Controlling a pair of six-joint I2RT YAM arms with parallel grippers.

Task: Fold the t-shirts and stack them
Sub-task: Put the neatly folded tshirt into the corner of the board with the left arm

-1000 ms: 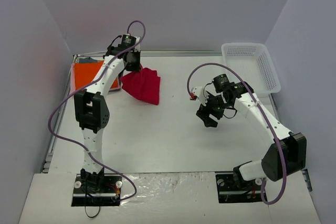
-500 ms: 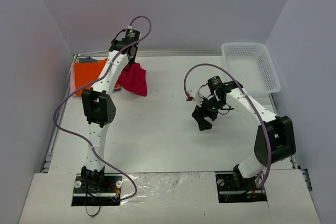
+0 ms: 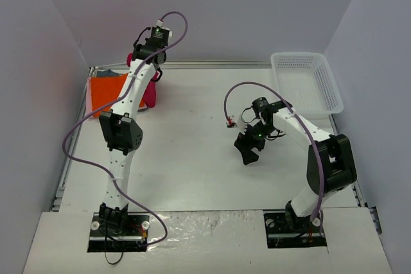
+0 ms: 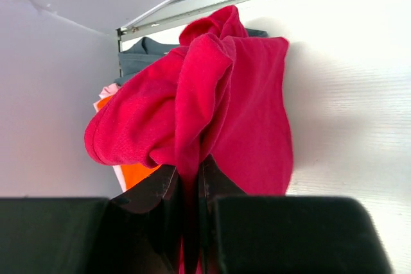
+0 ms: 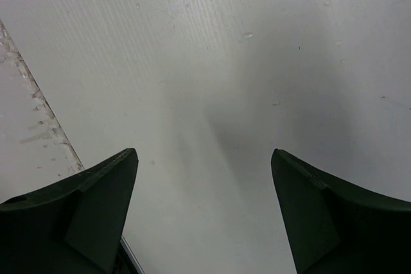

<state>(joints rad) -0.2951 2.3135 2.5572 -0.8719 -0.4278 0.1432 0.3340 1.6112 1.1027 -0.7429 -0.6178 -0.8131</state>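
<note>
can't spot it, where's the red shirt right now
The red shirt hangs bunched in the left fingers at the far left corner of the table in the top view, beside the orange shirt.

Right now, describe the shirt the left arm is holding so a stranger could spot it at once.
Look at the far left corner of the table, where an orange shirt lies folded on top of a stack. Beside that stack the left gripper pinches a red shirt. It alone is red and bunched up, not folded flat.
</note>
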